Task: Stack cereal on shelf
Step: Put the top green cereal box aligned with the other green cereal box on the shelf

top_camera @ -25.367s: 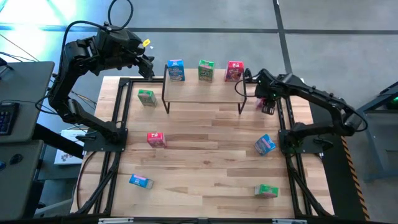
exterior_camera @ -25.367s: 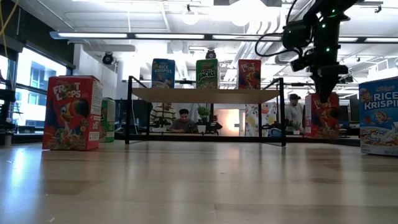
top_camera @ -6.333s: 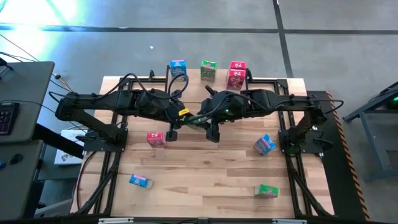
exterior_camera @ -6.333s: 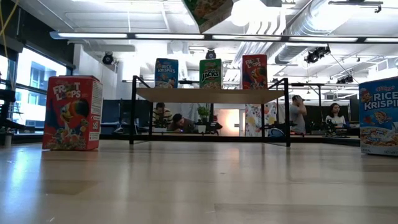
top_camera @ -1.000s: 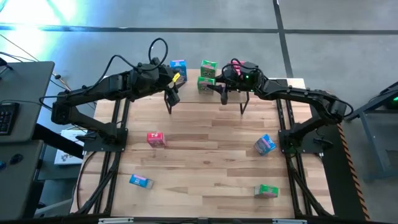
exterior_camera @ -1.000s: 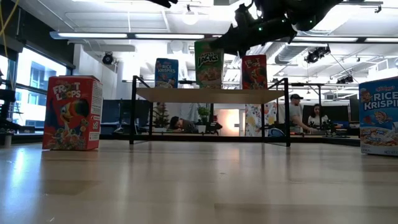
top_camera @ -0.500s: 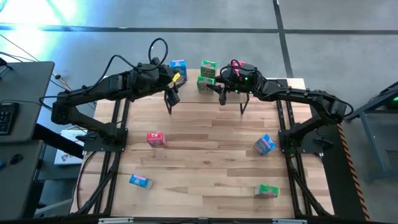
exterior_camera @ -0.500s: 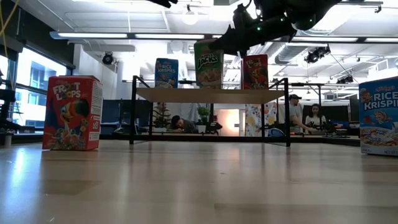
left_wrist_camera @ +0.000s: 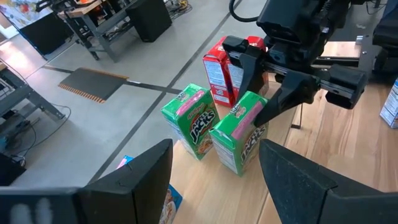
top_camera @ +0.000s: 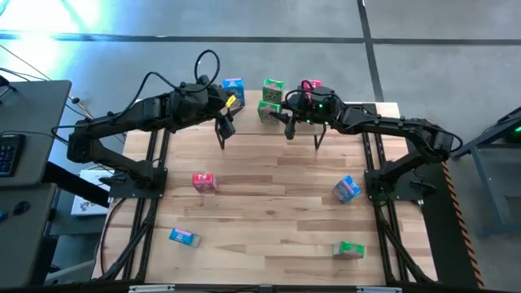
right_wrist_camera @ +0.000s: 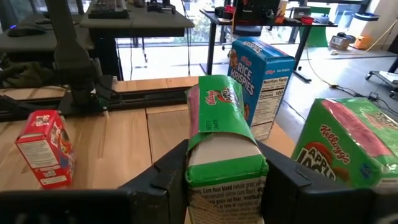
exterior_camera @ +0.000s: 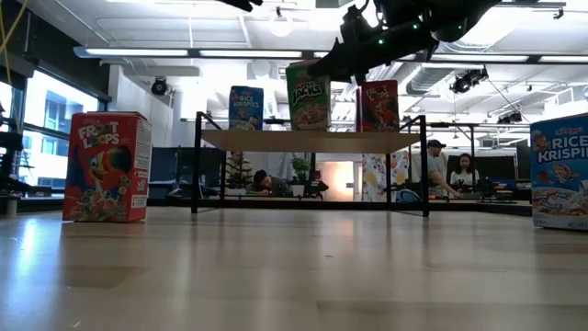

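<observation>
We see the right claw (right_wrist_camera: 217, 171) gripping a green box (right_wrist_camera: 222, 134) over the shelf (exterior_camera: 308, 140); the left claw (top_camera: 221, 129) waits nearby, fingers spread.

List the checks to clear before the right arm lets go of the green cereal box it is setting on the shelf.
1. right gripper shut on the held green box: ok.
2. Held box over the shelf, in front of the other green box: ok.
3. Held box upright: not ok, it tilts in the low view.
4. Held box's base resting on the plank: cannot tell.
5. left gripper open, clear of the boxes, nearer the blue box: ok.
</observation>
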Robot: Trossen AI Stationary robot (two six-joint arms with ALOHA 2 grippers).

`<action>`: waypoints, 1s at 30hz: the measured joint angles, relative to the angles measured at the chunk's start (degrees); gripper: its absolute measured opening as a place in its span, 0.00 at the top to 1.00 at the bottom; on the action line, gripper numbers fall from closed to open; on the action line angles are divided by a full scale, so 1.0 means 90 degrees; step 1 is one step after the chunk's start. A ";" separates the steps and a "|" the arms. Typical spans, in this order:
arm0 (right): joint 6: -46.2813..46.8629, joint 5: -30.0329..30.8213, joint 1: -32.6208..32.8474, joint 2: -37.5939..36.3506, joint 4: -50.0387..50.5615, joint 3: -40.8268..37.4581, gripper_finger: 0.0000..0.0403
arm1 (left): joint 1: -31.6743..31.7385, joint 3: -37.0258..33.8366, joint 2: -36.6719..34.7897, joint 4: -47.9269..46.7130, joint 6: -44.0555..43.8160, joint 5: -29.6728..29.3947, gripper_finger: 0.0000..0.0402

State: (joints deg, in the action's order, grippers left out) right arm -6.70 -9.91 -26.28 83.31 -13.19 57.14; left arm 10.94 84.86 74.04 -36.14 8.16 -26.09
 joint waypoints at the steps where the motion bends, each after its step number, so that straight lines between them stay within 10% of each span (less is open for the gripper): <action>1: -0.0002 0.0002 0.0011 0.0000 0.0000 0.0000 0.63 | 0.0001 0.0000 0.0000 0.0000 0.0000 0.0000 0.43; 30: -0.0095 0.0111 0.0017 0.0012 0.0122 0.0168 0.43 | 0.0002 0.0000 0.0000 0.0000 -0.0002 0.0000 0.43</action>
State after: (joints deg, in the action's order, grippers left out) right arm -7.55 -8.91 -26.13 83.42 -12.09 58.66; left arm 10.96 84.86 74.04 -36.14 8.14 -26.09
